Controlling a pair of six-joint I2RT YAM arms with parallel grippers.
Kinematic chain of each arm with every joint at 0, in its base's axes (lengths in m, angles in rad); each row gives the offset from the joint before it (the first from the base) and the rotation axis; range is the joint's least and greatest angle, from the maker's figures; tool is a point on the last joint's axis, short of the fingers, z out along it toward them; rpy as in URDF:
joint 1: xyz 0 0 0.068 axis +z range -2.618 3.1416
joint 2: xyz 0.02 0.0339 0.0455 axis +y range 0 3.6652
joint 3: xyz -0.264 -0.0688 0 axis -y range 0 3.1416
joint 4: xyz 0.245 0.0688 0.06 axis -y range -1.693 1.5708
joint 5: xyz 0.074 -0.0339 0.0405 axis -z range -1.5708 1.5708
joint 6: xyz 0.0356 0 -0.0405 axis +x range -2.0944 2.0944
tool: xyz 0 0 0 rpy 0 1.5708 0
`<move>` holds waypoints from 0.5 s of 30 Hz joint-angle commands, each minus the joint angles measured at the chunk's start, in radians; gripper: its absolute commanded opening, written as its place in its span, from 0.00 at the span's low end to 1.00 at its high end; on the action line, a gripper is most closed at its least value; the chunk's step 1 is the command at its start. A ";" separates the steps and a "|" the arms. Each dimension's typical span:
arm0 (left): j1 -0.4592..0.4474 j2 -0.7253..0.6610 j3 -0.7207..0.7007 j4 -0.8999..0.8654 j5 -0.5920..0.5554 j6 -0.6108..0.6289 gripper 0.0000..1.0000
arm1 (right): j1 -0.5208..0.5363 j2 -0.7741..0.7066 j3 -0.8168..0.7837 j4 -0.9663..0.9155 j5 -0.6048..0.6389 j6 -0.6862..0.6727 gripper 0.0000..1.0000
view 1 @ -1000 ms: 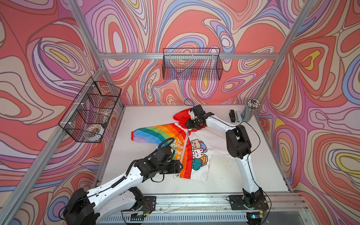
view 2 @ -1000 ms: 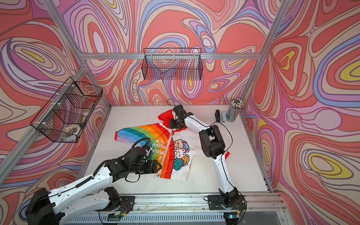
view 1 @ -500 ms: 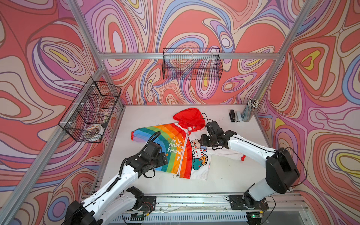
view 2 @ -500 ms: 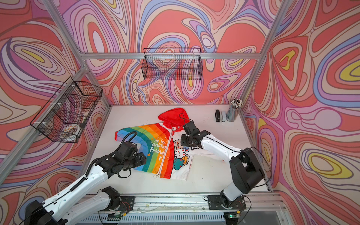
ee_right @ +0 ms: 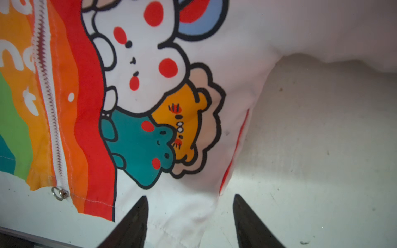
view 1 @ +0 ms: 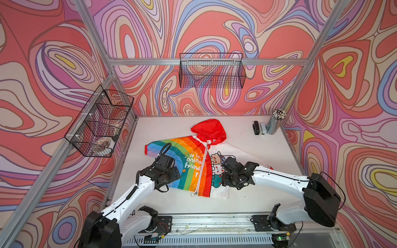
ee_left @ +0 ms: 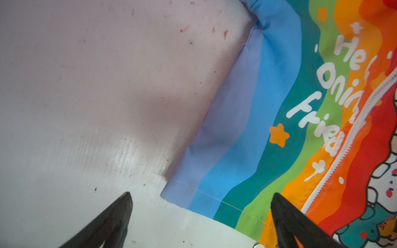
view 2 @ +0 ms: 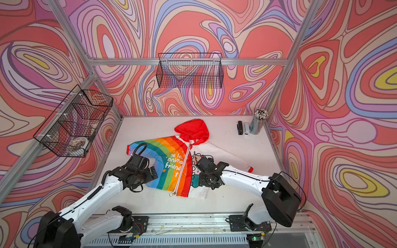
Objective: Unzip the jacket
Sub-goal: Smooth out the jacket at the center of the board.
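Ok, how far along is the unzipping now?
Done: the zipper slider sits at the bottom hem of the jacket, so the zip looks run all the way down. In hand: nothing. The left claw and right claw are both open near the hem, holding nothing. Left: probably nothing, though the two halves lie together, so I cannot confirm they are fully parted.

Spread flat, front up, on the tabletop [view 1: 171,128]: child's jacket [view 1: 189,167], red hood [view 1: 207,128] at the far end, rainbow half with white lettering, white half with cartoon animals, white zipper [view 1: 203,165], ring-pull slider [ee_right: 61,193] down at the hem.
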 commanded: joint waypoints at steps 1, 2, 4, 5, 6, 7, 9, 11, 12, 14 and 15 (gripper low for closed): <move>0.010 0.027 -0.012 0.030 0.017 0.019 1.00 | 0.006 0.031 -0.015 0.005 -0.007 0.028 0.62; 0.015 0.032 -0.014 0.032 0.016 0.020 1.00 | 0.007 0.039 -0.013 0.009 -0.010 0.028 0.62; 0.021 0.042 -0.016 0.036 0.014 0.023 0.99 | 0.009 0.055 -0.010 0.010 -0.010 0.029 0.61; 0.025 0.049 -0.017 0.038 0.011 0.024 0.98 | 0.009 0.061 -0.010 0.011 -0.010 0.027 0.61; 0.027 0.055 -0.020 0.041 0.014 0.026 0.97 | 0.009 0.067 -0.010 0.013 -0.014 0.027 0.61; 0.029 0.058 -0.020 0.043 0.014 0.027 0.95 | 0.010 0.073 -0.011 0.014 -0.015 0.027 0.60; 0.032 0.072 -0.024 0.049 0.019 0.026 0.92 | 0.010 0.087 -0.013 0.022 -0.021 0.027 0.59; 0.031 0.083 -0.029 0.056 0.031 0.026 0.91 | 0.011 0.096 -0.015 0.025 -0.022 0.027 0.58; 0.033 0.090 -0.031 0.057 0.034 0.026 0.90 | 0.011 0.101 -0.016 0.024 -0.019 0.029 0.57; 0.032 0.097 -0.034 0.054 0.038 0.024 0.85 | 0.010 0.106 -0.016 0.028 -0.011 0.035 0.56; 0.033 0.096 -0.038 0.054 0.039 0.023 0.82 | 0.011 0.112 -0.015 0.034 -0.003 0.040 0.55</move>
